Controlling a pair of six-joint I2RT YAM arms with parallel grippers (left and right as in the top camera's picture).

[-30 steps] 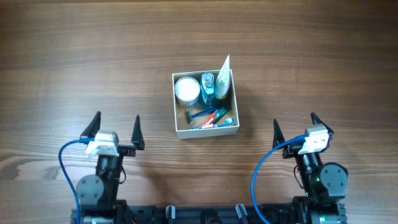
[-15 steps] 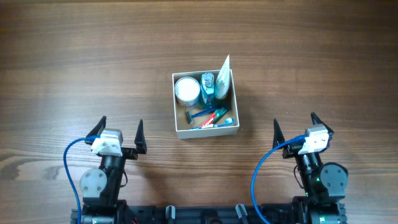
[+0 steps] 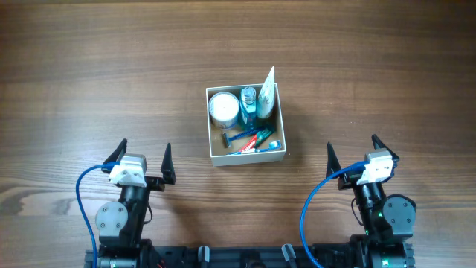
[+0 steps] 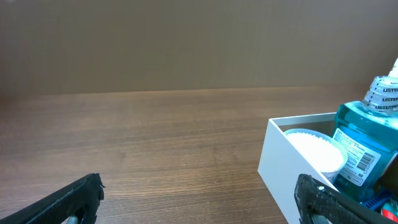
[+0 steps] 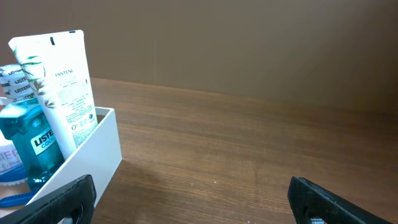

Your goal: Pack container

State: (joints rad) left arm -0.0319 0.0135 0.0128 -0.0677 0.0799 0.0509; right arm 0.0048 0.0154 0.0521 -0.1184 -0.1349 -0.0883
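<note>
The container (image 3: 246,157) is a square white box at the table's middle. It holds a round white jar (image 3: 223,108), a blue mouthwash bottle (image 3: 248,104), an upright white tube (image 3: 266,93), a blue razor and a toothpaste tube. The left wrist view shows the container (image 4: 280,162), the jar (image 4: 314,149) and the bottle (image 4: 367,149). The right wrist view shows the container (image 5: 93,155), the tube (image 5: 62,87) and the bottle (image 5: 28,137). My left gripper (image 3: 143,161) is open and empty, left of the box and nearer the front. My right gripper (image 3: 352,154) is open and empty at the right.
Brown wooden table (image 3: 111,67) all round the box. Blue cables loop beside both arm bases at the front edge.
The left arm shifted slightly right and toward the front between one second ago and half a second ago. Nothing has moved since. The right arm and the box are unchanged.
</note>
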